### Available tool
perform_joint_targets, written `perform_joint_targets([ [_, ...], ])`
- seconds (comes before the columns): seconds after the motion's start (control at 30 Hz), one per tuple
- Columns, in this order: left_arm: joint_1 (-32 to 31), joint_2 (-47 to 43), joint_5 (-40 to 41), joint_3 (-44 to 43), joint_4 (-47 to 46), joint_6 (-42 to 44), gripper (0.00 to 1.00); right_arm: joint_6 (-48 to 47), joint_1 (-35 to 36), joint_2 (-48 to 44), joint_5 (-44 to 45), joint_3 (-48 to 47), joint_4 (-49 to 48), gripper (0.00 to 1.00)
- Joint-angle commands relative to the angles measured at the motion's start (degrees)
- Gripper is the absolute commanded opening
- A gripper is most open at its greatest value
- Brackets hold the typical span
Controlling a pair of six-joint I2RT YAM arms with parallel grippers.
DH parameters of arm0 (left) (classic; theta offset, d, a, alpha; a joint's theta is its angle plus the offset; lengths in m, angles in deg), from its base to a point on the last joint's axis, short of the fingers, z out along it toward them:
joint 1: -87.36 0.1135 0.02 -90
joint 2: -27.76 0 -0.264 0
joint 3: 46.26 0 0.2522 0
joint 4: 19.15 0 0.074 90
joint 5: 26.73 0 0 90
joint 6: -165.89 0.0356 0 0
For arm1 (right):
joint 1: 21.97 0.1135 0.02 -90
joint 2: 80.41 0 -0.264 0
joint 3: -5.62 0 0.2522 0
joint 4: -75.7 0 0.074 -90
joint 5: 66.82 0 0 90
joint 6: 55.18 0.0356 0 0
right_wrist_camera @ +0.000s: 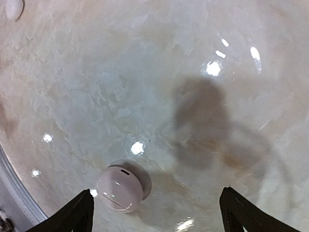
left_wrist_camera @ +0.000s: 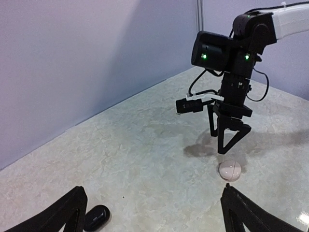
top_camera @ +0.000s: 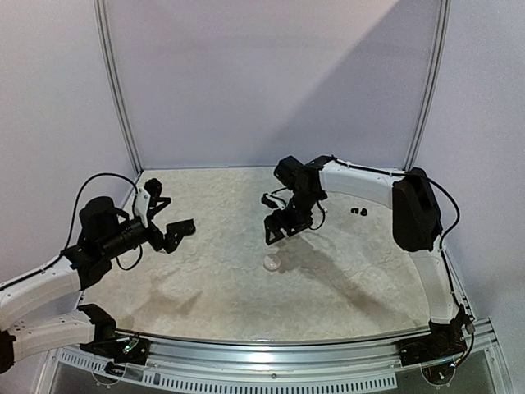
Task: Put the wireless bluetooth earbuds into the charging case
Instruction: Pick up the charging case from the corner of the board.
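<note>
A closed, round pinkish-white charging case [top_camera: 271,263] lies mid-table; it also shows in the left wrist view [left_wrist_camera: 230,170] and the right wrist view [right_wrist_camera: 119,187]. My right gripper [top_camera: 279,230] hangs open and empty just above and behind it, pointing down [left_wrist_camera: 227,140]; in its own view [right_wrist_camera: 159,217] the case lies near the left finger [right_wrist_camera: 79,212]. Two tiny black earbuds [top_camera: 357,212] lie on the table right of the right wrist. My left gripper [top_camera: 176,232] is open and empty over the left side [left_wrist_camera: 154,212]. A closed black case [left_wrist_camera: 96,217] lies by its left finger.
A small white object [right_wrist_camera: 13,8] is cut off at the top left corner of the right wrist view. White walls with metal posts [top_camera: 115,90] close the back and sides. A curved rail [top_camera: 271,349] marks the near table edge.
</note>
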Motion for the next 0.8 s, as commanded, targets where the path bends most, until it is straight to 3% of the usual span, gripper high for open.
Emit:
perform_joint_targets([
  [0.0,2.3,7.3,-4.8,-11.6,21.3,15.0,0.99,-4.9,-0.3,-6.3,9.9,-1.6,-1.3,0.97],
  [0.1,5.0,15.9,-6.9,-21.6,43.4,28.0,0.99,-6.4,-0.3,-10.4,12.1,0.7,-5.9,0.99],
  [0.23,7.1,29.0,-0.5,-36.2,68.7,47.5,0.99,-9.7,-0.3,-14.6,14.4,4.1,-10.1,0.99],
  [0.4,12.8,45.7,2.0,-59.1,91.5,56.4,0.96,-12.1,-0.3,-16.7,12.4,7.1,-13.9,0.99],
  [0.53,14.9,58.0,3.1,-71.3,95.6,56.1,0.86,-12.0,-0.3,-16.4,11.5,7.5,-15.0,0.99],
  [0.77,15.0,67.3,6.4,-72.2,83.9,64.5,0.87,-9.8,-0.3,-16.9,10.9,8.1,-14.9,0.99],
])
